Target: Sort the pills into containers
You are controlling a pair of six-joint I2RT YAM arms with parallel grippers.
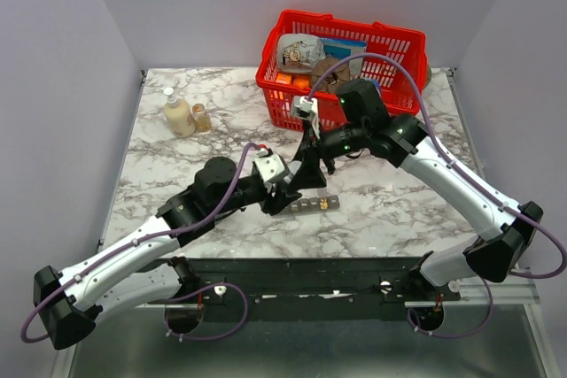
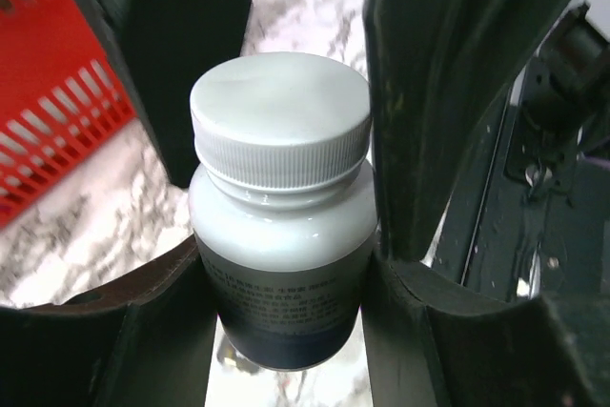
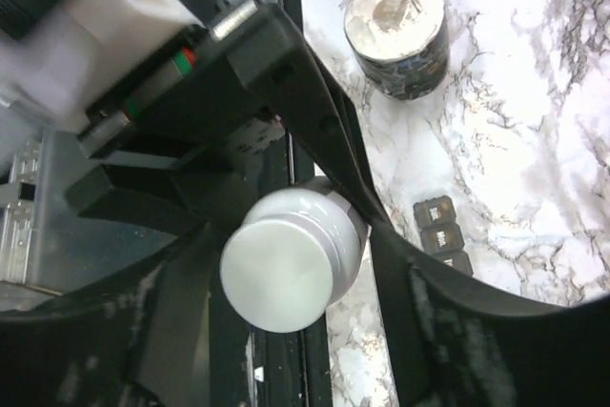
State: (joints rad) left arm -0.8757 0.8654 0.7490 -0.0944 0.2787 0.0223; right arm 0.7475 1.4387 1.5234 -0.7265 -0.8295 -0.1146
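Note:
A white pill bottle with a ribbed white cap hangs above the middle of the table. My left gripper is shut on its labelled body. My right gripper sits around the cap with its jaws open, and a narrow gap shows on each side. Its dark fingers rise past the cap in the left wrist view. The containers, a dark grey strip of small lidded compartments, lie on the marble just below both grippers. Yellow pills show in one compartment.
A red mesh basket full of packets stands at the back. Two small bottles stand at the back left. A round dark-sided can with a white top sits on the marble near the strip. The black table rail runs along the near edge.

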